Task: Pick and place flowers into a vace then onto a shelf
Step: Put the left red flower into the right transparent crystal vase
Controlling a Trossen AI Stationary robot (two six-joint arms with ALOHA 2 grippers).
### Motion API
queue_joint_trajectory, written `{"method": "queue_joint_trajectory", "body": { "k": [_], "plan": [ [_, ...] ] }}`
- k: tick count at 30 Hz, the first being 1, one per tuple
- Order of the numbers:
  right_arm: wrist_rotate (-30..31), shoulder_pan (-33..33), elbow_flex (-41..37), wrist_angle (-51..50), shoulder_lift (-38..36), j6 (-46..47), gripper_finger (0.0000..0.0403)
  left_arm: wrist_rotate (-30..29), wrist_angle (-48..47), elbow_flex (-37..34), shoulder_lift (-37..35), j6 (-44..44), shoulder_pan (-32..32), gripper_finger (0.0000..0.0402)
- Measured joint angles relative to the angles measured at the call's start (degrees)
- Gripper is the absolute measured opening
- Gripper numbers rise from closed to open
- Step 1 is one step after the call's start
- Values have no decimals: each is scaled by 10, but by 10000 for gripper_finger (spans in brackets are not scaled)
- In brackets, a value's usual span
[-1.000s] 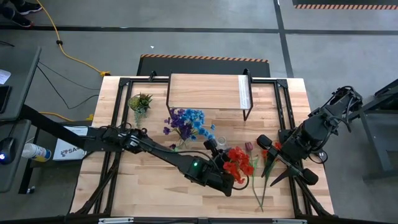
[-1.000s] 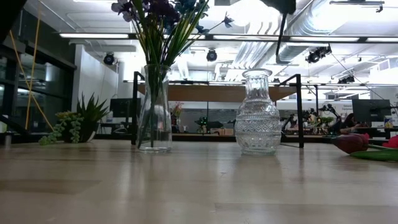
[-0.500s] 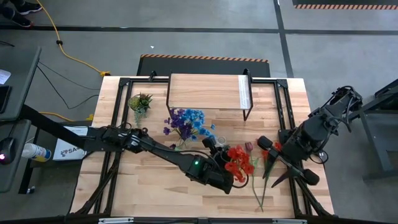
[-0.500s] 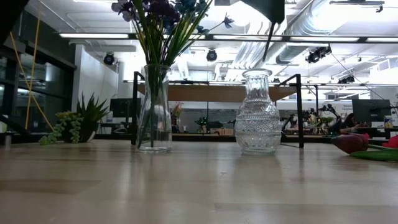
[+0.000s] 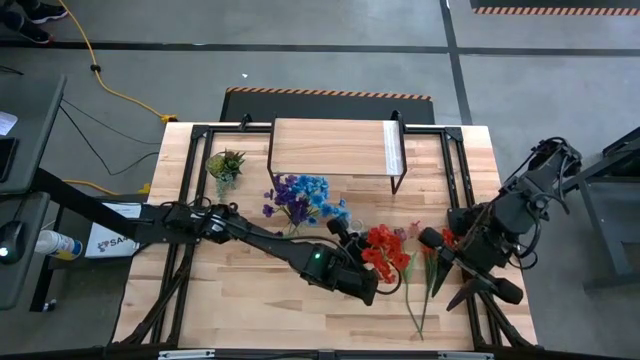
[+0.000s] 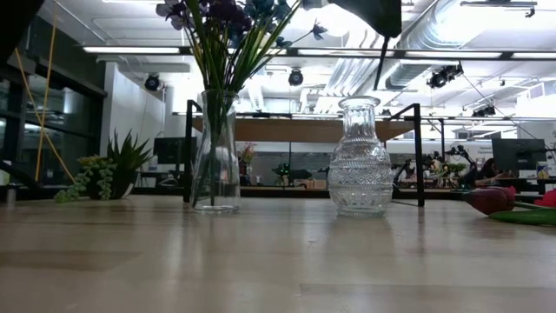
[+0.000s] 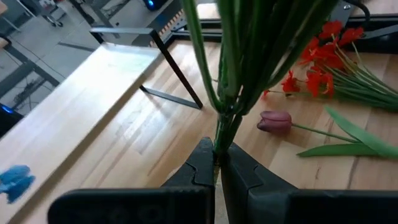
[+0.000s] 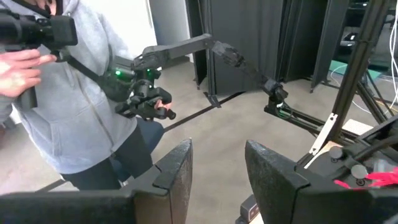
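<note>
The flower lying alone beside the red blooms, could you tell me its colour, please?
Dark maroon flower, clearest in the left wrist view.

Wooden table (image 5: 220, 290) bears the shelf (image 5: 330, 148); two glass vases (image 6: 359, 161); loose flowers (image 5: 420, 285); a small plant (image 5: 226, 165).

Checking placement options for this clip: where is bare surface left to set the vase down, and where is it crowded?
The shelf top is bare. The table is also free along its near edge, left of the left gripper. It is crowded mid-table: the blue-flower vase, the left gripper's red bunch, and loose flowers by the right gripper.
</note>
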Motion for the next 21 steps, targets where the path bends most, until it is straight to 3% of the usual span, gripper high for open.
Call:
{"method": "queue_joint_trajectory", "body": {
  "k": [21],
  "plan": [
    [3,33,0,-28,0,-12,139,30,-56,0,0,-62,4,41]
  ]
}}
